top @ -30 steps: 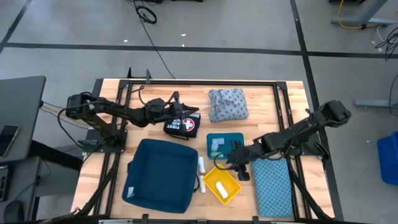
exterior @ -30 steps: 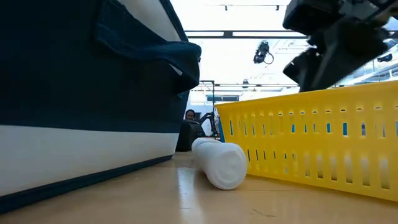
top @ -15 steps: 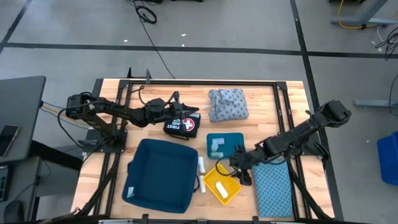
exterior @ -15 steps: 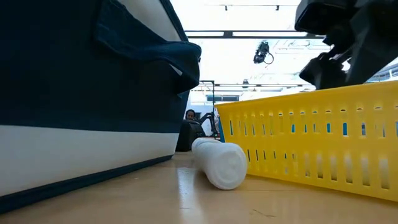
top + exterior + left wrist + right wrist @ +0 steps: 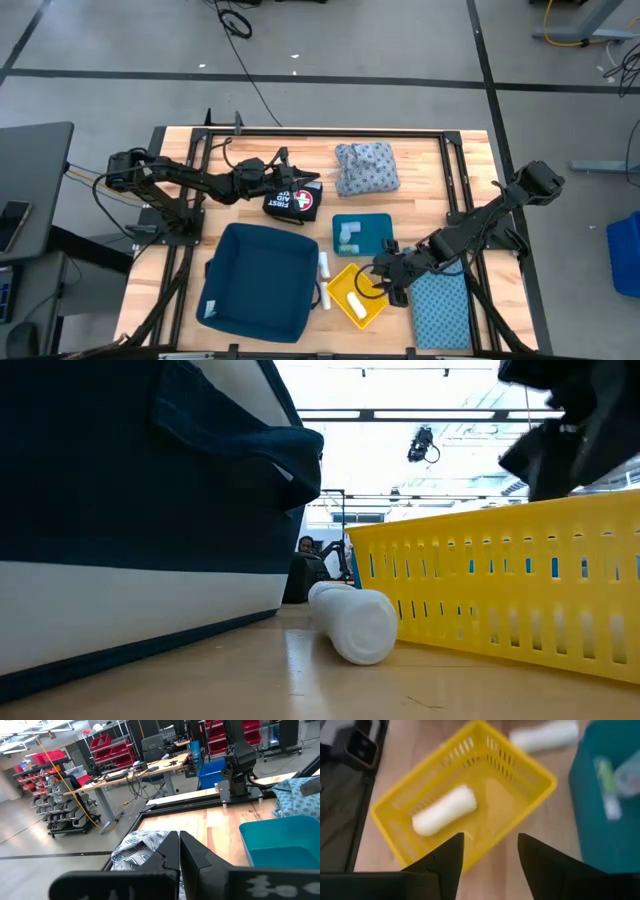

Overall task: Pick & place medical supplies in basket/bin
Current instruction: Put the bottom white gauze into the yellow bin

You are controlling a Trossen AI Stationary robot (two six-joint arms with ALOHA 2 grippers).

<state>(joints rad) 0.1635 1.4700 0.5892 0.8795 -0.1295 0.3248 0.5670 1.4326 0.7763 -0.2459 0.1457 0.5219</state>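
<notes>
Above the right edge of the yellow basket point(image 5: 356, 296), the right gripper point(image 5: 386, 281) hangs wide open and empty. One white roll point(image 5: 445, 810) lies inside the basket. At the far left, the left gripper point(image 5: 297, 183) rests with fingers closed on nothing.

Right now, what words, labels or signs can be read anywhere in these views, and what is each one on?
"FIRST AID", with a white cross on a red circle: on the black pouch beside the left gripper.
Nothing else is readable; markings on the vials in the teal tray are too small.
</notes>
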